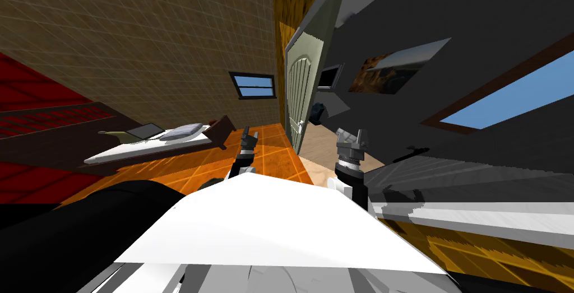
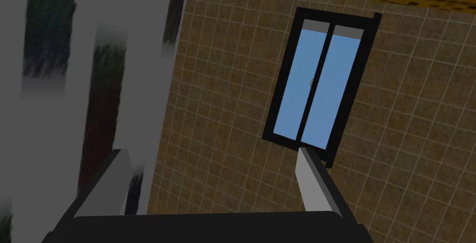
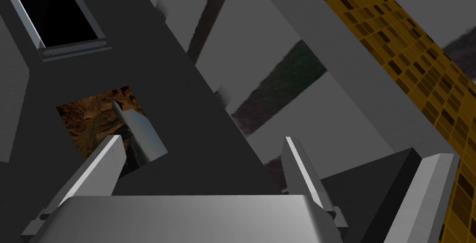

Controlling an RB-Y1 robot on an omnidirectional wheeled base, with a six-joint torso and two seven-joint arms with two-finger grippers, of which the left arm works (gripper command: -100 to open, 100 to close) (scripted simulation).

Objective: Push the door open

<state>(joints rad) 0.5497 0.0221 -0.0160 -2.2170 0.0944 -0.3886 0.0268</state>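
Left gripper [image 1: 250, 134] is raised, its two fingers [image 2: 310, 180] spread wide, with nothing between them and nothing touched. Right gripper [image 1: 352, 135] is also up, its fingers [image 3: 100, 166] apart and empty. The door [image 1: 297, 82] stands ahead of both grippers, between them and somewhat nearer the left one, clear of either. It is a pale grey-green leaf with an arched, ribbed panel and a light handle [image 1: 301, 123], standing ajar, with pale floor [image 1: 322, 149] showing past it
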